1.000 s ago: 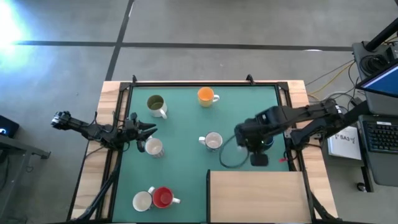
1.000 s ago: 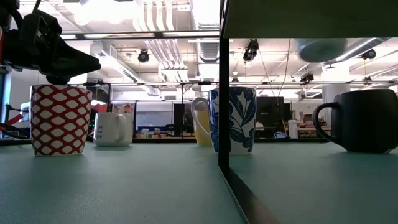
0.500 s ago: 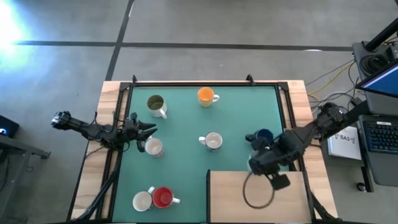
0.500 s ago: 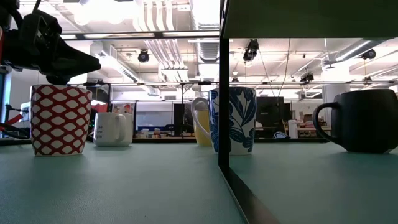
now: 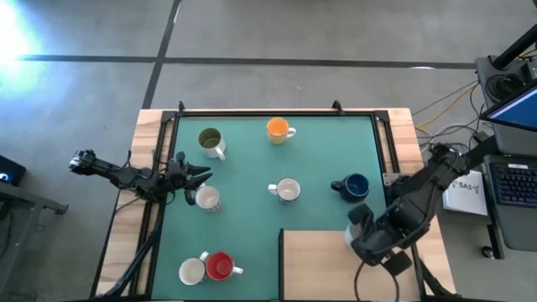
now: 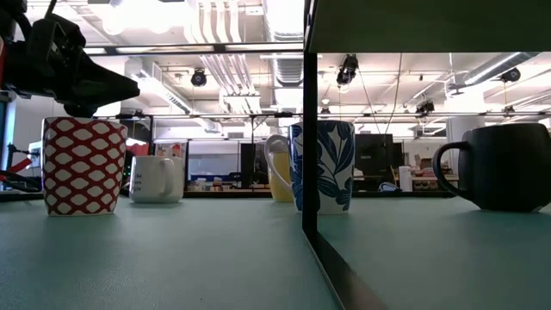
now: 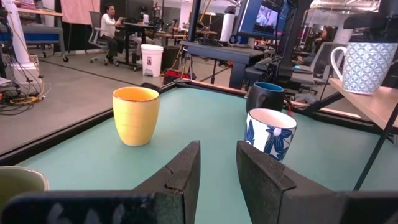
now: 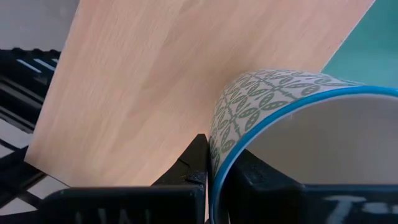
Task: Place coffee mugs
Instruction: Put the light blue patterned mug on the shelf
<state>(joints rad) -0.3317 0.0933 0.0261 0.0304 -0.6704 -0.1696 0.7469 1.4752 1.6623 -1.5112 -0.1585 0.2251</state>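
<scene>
From above, your right tool (image 5: pixel 362 237) sits over the wooden shelf (image 5: pixel 319 268) at the near right of the green bench (image 5: pixel 252 172), gripping a patterned mug (image 5: pixel 358 218) by its rim. Your left tool (image 5: pixel 195 174) waits at the bench's left edge, just beside a white mug (image 5: pixel 206 199). On the green mat you have an olive-lined mug (image 5: pixel 210 141) and an orange mug (image 5: pixel 278 129) toward the far side, a white mug with blue leaves (image 5: pixel 287 191) in the middle, a dark blue mug (image 5: pixel 353 185) to its right, and a red mug (image 5: pixel 220 266) touching another white mug (image 5: pixel 191 271) near the front left.

At bench level, you see the red-and-white lattice mug (image 6: pixel 83 165), a small white one (image 6: pixel 156 178) behind it, the leaf-patterned one (image 6: pixel 323 165) and the dark mug (image 6: pixel 503 166) standing upright on the mat.

Past your left wrist, the two fingers (image 7: pixel 180 174) stand a narrow gap apart with nothing between them; the orange mug (image 7: pixel 135 115), the leaf mug (image 7: pixel 270 132) and the dark blue mug (image 7: pixel 264 98) stand ahead.

Past your right wrist, the fingers (image 8: pixel 196 163) pinch the wall of the green-patterned, blue-rimmed mug (image 8: pixel 292 124), with the wooden shelf (image 8: pixel 155 81) behind it.
</scene>
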